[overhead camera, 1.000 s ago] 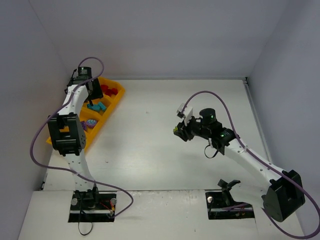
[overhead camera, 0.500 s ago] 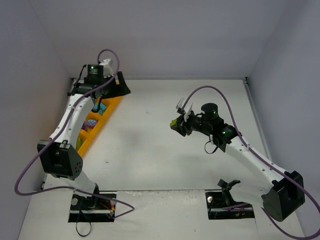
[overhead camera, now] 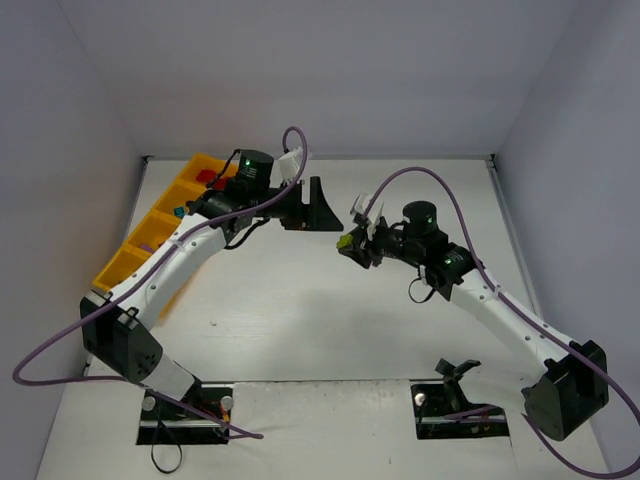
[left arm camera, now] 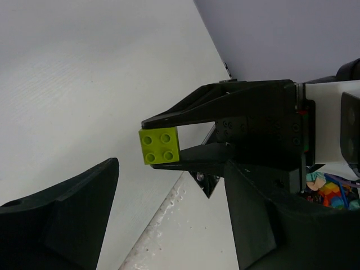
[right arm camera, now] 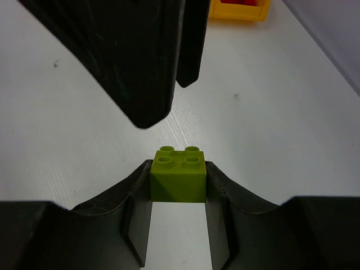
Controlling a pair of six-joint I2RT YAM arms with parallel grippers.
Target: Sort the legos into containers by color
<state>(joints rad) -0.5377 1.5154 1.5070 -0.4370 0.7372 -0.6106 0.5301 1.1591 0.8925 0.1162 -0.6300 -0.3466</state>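
away from the tray, the left gripper now hangs over the middle of the table, jaws spread wide, facing the right gripper, which pinches a lime green lego in the air. other legos lie in the tray's compartments.

You are looking at two grippers meeting tip to tip above mid-table. The left gripper, its jaws standing apart, is blocking the way just ahead of the right gripper and its brick. The left arm is stretching over the tray, barring its inner side. The table nearer you is lying open for passage.
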